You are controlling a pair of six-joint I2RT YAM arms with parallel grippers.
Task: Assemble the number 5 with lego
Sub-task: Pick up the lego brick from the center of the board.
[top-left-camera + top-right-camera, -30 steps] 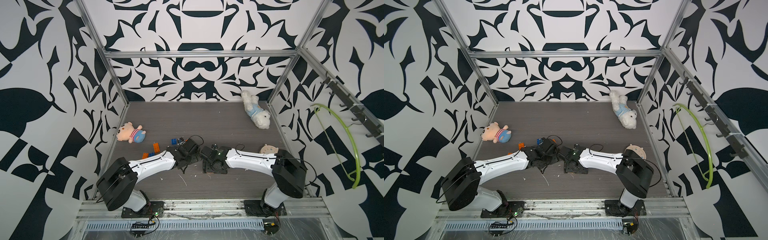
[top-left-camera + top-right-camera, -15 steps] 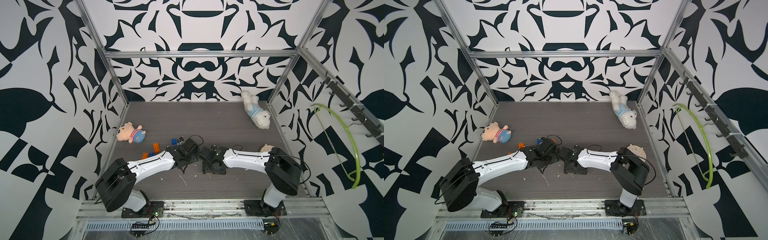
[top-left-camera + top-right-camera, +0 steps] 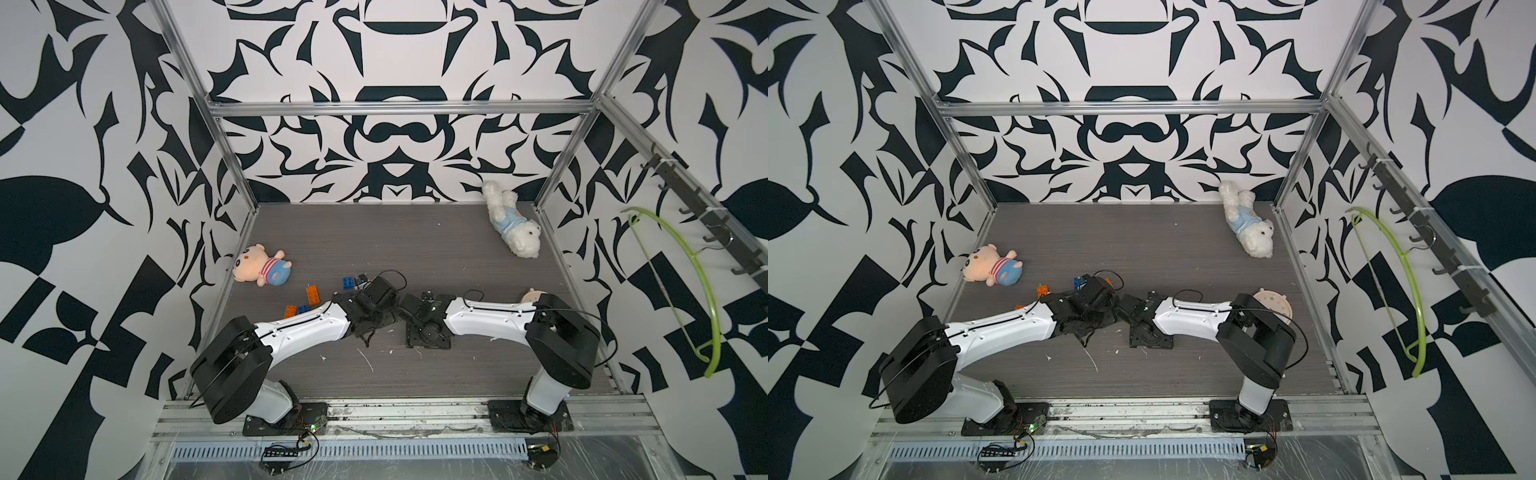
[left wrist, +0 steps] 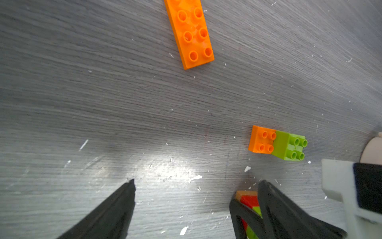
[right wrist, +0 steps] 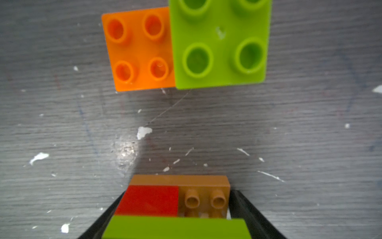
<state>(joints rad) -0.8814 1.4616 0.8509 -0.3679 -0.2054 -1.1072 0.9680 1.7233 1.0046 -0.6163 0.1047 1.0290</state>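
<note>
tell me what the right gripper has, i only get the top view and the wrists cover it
Observer: A stack of lime, red and tan bricks sits between the right gripper's fingers. Whether it is clamped I cannot tell.
Operator: is the left gripper holding anything
Observer: No. The left gripper is open, with only bare table between its fingers.
Operator: any loose bricks under the arms
Observer: Yes. Ahead of the stack an orange square lies against a lime square, both studs up.
</note>
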